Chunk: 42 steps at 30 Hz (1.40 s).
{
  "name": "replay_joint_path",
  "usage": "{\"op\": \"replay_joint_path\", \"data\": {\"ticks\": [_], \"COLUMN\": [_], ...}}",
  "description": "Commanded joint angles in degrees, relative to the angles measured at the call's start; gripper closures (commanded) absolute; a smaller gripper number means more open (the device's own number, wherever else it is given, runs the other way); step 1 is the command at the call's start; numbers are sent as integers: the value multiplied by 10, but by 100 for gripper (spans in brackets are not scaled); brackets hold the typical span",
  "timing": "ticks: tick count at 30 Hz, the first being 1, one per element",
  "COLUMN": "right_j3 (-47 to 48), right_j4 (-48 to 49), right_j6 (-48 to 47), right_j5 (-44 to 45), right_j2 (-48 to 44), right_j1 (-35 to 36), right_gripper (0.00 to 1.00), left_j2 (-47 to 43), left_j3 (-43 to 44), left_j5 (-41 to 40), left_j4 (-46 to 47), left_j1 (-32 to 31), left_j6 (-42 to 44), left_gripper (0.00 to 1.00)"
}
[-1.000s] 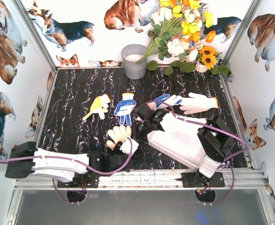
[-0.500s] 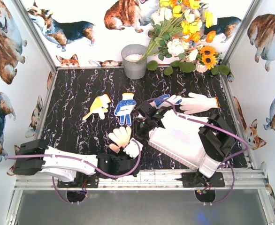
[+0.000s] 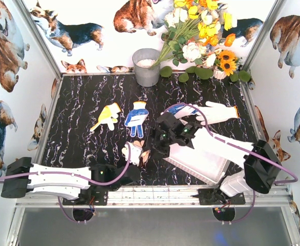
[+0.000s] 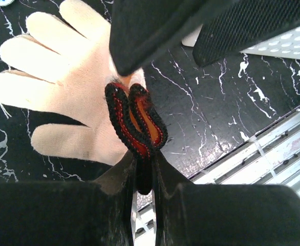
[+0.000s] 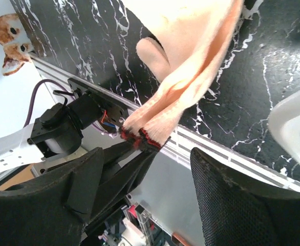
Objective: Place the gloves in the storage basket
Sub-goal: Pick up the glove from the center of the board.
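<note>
Overhead, the left hand (image 3: 136, 162) sits just left of the storage basket (image 3: 204, 163), pinching a cream glove (image 3: 133, 151) by its end. The right hand (image 3: 154, 142) hovers at the basket's near-left corner, spread apart. On the tabletop (image 3: 83, 102) beyond the basket lie a white glove (image 3: 216, 111), a blue-dotted glove (image 3: 136, 117) and a yellow glove (image 3: 106, 117).

From the left wrist, that hand is pressed together on the cream glove's red-and-black cuff (image 4: 137, 123), with the basket's slotted side at upper right.

From the right wrist, the spread fingers (image 5: 83, 179) flank the cream glove without touching it, and the basket's corner shows at the right edge.
</note>
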Motion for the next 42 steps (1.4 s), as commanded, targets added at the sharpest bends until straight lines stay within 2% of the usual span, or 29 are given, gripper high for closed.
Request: {"op": "replay_joint_path", "data": {"ticks": [1,7,23,32,33,42], "right_j3": [-7,-21,-61,-64,-63,-60], "right_j4": [50,62,120,120,120,119], "right_j6": [38,72,117,110,111,110], "right_j5": [86,164,207,219,220,231], "right_j2": [-27,-20,27,49,52,73], "right_j1": [37,84,126,140,142,154], "right_gripper": [29,29,31,35,39,47], "left_j2": [-9,3,19,21,21,10], "left_j3": [-4,-2,1,10,10,16], "left_j5": [30,40,40,39,40,32], "left_j4": [33,39,57,60,61,61], "left_j1": [20,28,30,30,30,30], "left_j6": [-20,-21,-34,-36,-37,-42], "left_gripper": [100,100,100,100,100,100]}}
